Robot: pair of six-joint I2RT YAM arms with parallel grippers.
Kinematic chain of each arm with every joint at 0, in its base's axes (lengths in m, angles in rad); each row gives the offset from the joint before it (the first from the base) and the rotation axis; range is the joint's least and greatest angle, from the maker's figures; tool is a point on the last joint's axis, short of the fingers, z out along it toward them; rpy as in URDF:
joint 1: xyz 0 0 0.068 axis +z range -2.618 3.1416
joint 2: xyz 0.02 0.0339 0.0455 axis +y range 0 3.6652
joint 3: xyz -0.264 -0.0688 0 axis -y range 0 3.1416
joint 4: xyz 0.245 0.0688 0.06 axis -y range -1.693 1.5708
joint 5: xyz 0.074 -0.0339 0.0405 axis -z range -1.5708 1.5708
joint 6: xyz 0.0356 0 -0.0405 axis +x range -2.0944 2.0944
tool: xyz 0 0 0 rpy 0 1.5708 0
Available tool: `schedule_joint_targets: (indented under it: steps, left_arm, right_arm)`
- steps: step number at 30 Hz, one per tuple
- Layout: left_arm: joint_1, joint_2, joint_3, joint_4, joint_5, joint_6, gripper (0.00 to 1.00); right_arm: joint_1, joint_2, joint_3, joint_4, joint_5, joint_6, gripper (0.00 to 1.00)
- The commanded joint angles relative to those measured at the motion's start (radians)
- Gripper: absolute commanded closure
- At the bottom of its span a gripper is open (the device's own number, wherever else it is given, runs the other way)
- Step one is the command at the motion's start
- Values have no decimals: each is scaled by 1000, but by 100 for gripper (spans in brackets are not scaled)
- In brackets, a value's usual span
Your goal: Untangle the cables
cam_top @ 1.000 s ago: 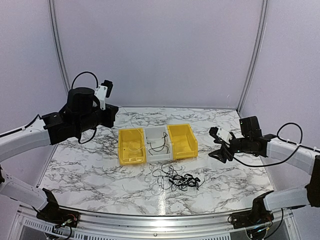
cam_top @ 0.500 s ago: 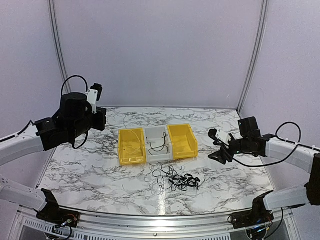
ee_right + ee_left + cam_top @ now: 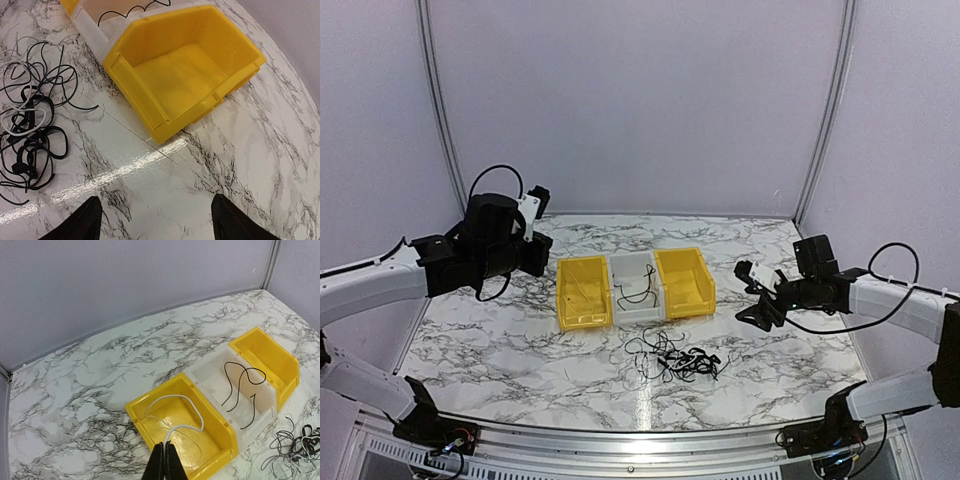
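Marble-patterned tabletop (image 3: 490,340) is carrying three open bins in a row across its middle: a left yellow bin (image 3: 585,323), a translucent white bin (image 3: 640,314) touching it, and a right yellow bin (image 3: 688,308) touching that one on its other side. Just near of the white and right bins, the tangle of cables (image 3: 680,360) is lying on the bare marble. It is mostly thin black loops knotted over one another, with a pale strand winding through them, and in the right wrist view the same heap is sitting at the left edge. One pale cable (image 3: 186,396) is lying curled inside the left yellow bin, and one black cable (image 3: 224,382) is snaking across the floor of the white bin. The left gripper (image 3: 164,445) is hanging in the air off to the left of the left yellow bin with its jaws pressed tight together. From its own camera the pale cable's end is running right up to the fingertips, and I cannot tell whether it is being pinched or merely lying beneath them. The right gripper (image 3: 155,200) is hovering above the table to the right of the right yellow bin, apart from the heap. Its two fingers (image 3: 85,222) are spread wide with only marble showing between them, gripping nothing.
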Motion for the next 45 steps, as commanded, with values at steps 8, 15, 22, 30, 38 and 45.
schedule_joint_targets:
  steps: [8, 15, 22, 30, 38, 45]
  left_arm:
    - [3, 208, 65, -27, 252, -101, 100]
    - [3, 366, 124, -57, 205, -121, 100]
    - [4, 436, 174, -163, 55, -123, 100]
    - [8, 333, 116, -210, -38, -114, 100]
    - [17, 453, 245, -321, -41, -82, 100]
    - [17, 503, 350, -472, -145, -33, 100]
  right_arm:
    - [12, 43, 57, -41, 17, -30, 25]
    - [19, 54, 56, -45, 19, -36, 25]
    - [22, 63, 56, -49, 23, -40, 25]
    - [47, 104, 70, -66, 43, -47, 26]
    - [74, 132, 75, -77, 67, -50, 27]
    - [73, 122, 73, -79, 71, -47, 27]
